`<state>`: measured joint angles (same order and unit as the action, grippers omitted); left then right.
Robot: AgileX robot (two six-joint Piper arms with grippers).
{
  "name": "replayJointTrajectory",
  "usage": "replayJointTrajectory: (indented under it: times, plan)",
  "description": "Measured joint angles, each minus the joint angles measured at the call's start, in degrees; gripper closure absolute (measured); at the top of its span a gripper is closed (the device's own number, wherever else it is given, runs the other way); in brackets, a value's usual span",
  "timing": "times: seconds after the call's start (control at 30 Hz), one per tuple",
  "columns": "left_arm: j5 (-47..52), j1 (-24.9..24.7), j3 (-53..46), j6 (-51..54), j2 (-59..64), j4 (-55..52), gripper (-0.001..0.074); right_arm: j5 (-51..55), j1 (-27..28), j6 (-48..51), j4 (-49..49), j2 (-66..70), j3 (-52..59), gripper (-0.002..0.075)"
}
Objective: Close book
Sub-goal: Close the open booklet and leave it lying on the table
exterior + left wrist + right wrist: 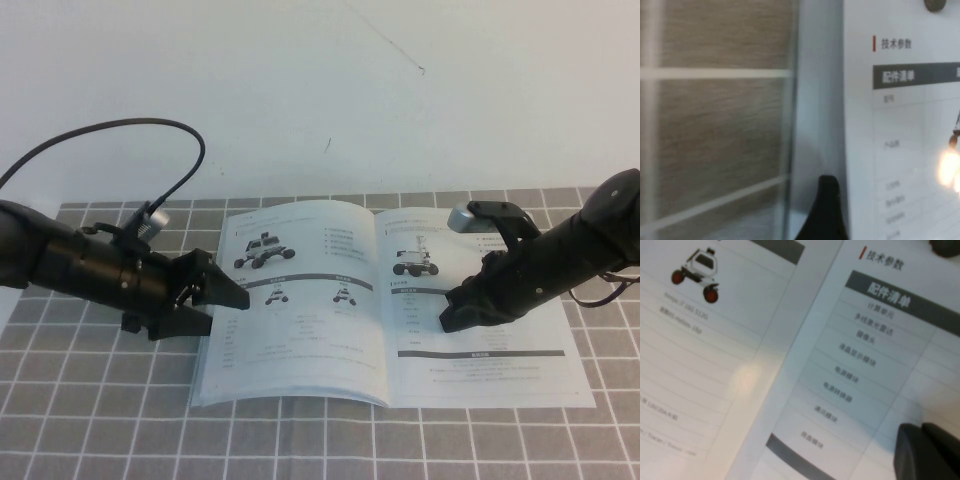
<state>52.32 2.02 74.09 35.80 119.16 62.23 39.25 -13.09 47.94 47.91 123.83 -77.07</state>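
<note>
Cloth (100,440) bears open book (320,350); left hand (228,312) spread at edge, right hand (447,318) clenched on page (500,360).

Book (900,150): white page, red-marked heading, dark title bar, faint table rows, bright glare spot. Shaded page-stack edge borders grey wood-grain mat (715,125) with pale grid lines. Left gripper (825,215): single black fingertip visible, over shaded edge.

Glossy smooth paper book (300,345), matt woven cloth mat (90,425)
</note>
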Motion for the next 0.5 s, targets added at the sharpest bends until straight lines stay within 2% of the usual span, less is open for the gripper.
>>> replayJointTrajectory:
  times: [0.27,0.4,0.5]
  plan:
    - [7.64,0.00,4.78,1.11,0.34,6.02,0.0196,0.00,0.00,0.00,0.00,0.00,0.00,0.0729]
    - [9.38,-0.10,6.69,1.11,0.34,6.15,0.0197,0.08,0.00,0.00,0.00,0.00,0.00,0.0729]
    - [10.15,-0.10,7.73,-0.31,0.34,2.10,0.0197,0.13,0.00,0.00,0.00,0.00,0.00,0.0729]
